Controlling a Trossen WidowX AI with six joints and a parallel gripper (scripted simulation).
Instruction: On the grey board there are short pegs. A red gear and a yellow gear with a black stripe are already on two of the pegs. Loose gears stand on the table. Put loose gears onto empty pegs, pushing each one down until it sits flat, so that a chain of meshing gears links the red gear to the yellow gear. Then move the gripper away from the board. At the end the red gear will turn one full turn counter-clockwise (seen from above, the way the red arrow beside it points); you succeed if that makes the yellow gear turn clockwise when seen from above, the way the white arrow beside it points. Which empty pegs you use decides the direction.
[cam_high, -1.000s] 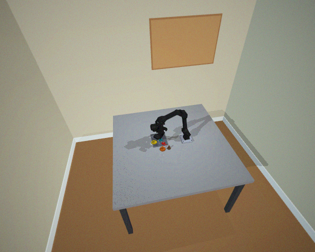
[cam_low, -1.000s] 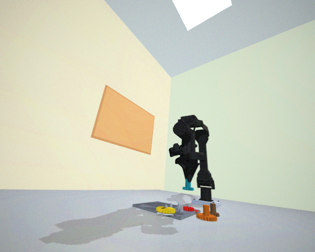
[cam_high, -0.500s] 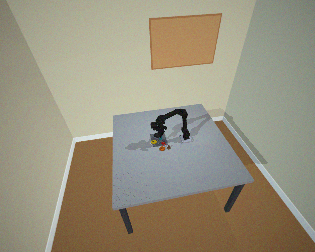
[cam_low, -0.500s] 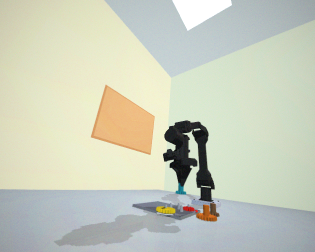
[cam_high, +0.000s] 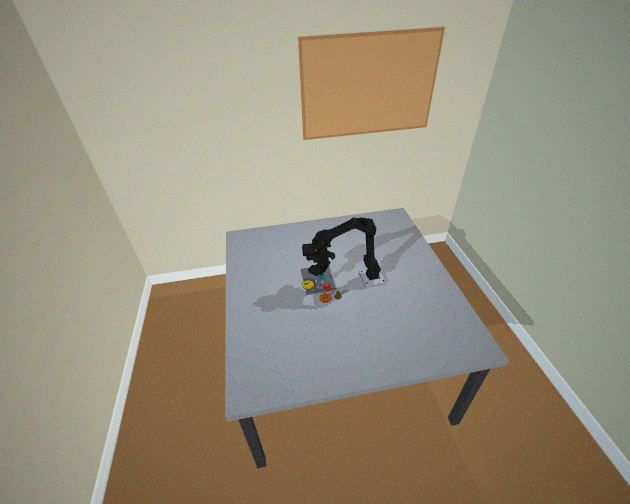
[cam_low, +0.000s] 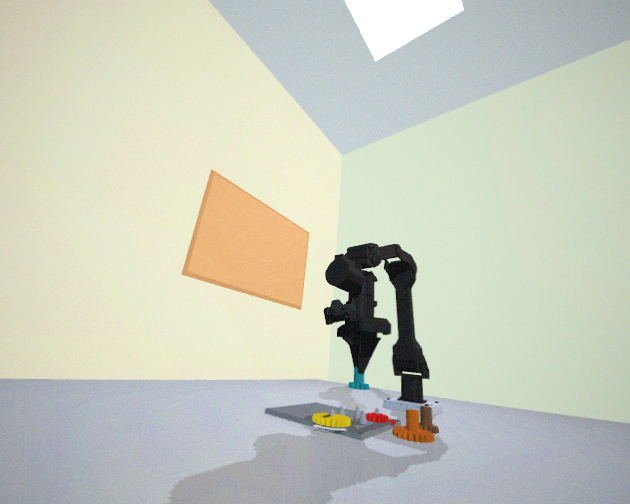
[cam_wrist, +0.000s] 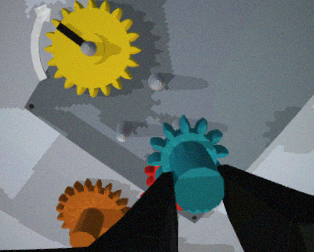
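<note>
My gripper (cam_low: 359, 369) (cam_wrist: 195, 178) is shut on the upright handle of the teal gear (cam_high: 322, 276) (cam_low: 358, 385) (cam_wrist: 185, 142), held above the grey board (cam_low: 294, 410) (cam_wrist: 225, 60). The yellow gear (cam_high: 307, 284) (cam_low: 332, 420) (cam_wrist: 102, 67) and the red gear (cam_high: 326, 286) (cam_low: 377, 417) sit on the board; the teal gear hides most of the red one in the wrist view. Three empty pegs (cam_wrist: 156, 81) (cam_wrist: 122, 132) show there. The orange gear (cam_high: 325, 297) (cam_low: 413, 434) (cam_wrist: 80, 202) and small brown gear (cam_high: 337, 295) (cam_low: 426, 418) stand on the table.
The white arrow (cam_wrist: 36, 47) curves beside the yellow gear. The arm's base plate (cam_high: 380, 280) (cam_low: 391, 405) is on the table (cam_high: 341, 346) to the right of the board. The orange and brown gears stand close together just outside the board, with handles pointing up.
</note>
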